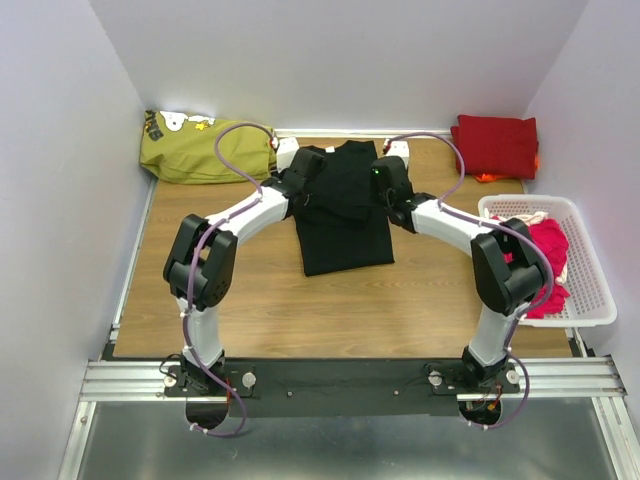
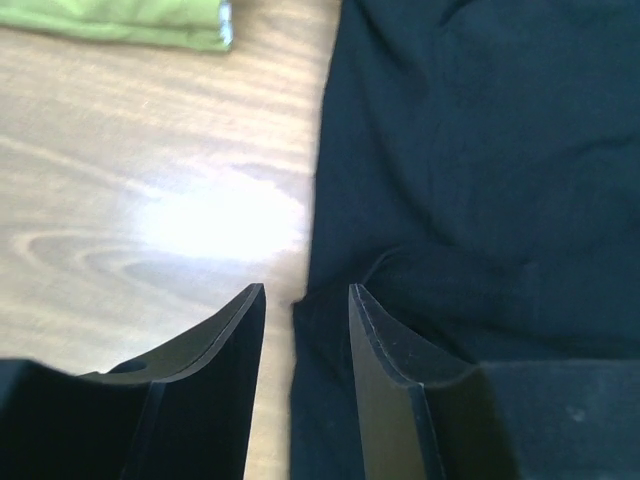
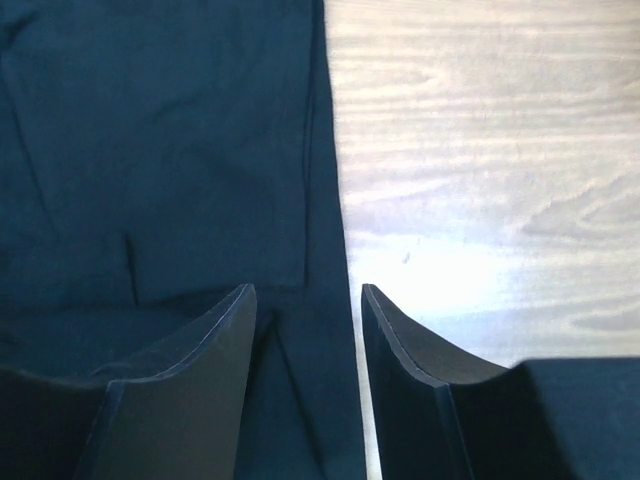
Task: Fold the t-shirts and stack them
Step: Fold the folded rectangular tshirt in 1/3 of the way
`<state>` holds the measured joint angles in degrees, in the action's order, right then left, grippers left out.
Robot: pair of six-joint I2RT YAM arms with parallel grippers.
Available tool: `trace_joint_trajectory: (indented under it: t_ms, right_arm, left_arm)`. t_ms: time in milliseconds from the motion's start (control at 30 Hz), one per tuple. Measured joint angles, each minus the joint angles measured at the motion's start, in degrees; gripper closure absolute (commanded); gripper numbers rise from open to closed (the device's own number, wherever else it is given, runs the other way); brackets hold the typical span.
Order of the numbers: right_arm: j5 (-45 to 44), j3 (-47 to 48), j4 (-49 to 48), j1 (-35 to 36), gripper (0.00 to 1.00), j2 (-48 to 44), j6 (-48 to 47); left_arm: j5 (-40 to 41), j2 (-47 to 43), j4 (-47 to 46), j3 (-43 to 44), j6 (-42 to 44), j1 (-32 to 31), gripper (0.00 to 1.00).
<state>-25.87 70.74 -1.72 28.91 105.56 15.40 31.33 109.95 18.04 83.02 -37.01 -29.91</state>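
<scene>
Where the hands stand: left hand and right hand are low over the middle of the black t-shirt's length, one at each side edge.
Left hand: jaws parted and holding nothing; the shirt's left edge runs just under the gap, with bare bench to its left.
Right hand: jaws parted and holding nothing; the shirt's right edge lies under the gap.
Shirt's place: middle of the bench, flat, sides tucked in.
Long axis: from the far edge toward the near edge, collar end far, hem near.
Nearer arm: neither; each is over its own side edge.
Next move, as a judgement: pinch both side edges about halfway along the shirt.
Other shirts: dark red t-shirt folded at the far right corner; pink t-shirts in the basket at the right edge.
</scene>
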Motion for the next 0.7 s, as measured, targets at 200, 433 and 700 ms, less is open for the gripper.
trace_joint_trajectory:
  t_ms: [200, 433, 700]
  right_arm:
    - [5.2, -5.2, 2.0, 0.2, 0.51, -5.8, 1.2]
    - [10.3, -9.1, 3.7, 2.5, 0.54, -7.4, 2.7]
    - [13.6, -9.2, 4.6, 4.7, 0.58, -2.6, 4.5]
  left_arm:
    - [-1.7, -6.2, -0.1, -6.7, 0.2, 0.0, 0.56]
    - [-6.7, -11.4, -2.4, -14.2, 1.0, -0.9, 0.62]
    - [-13.0, -7.3, -4.3, -15.2, 2.4, -1.2, 0.73]
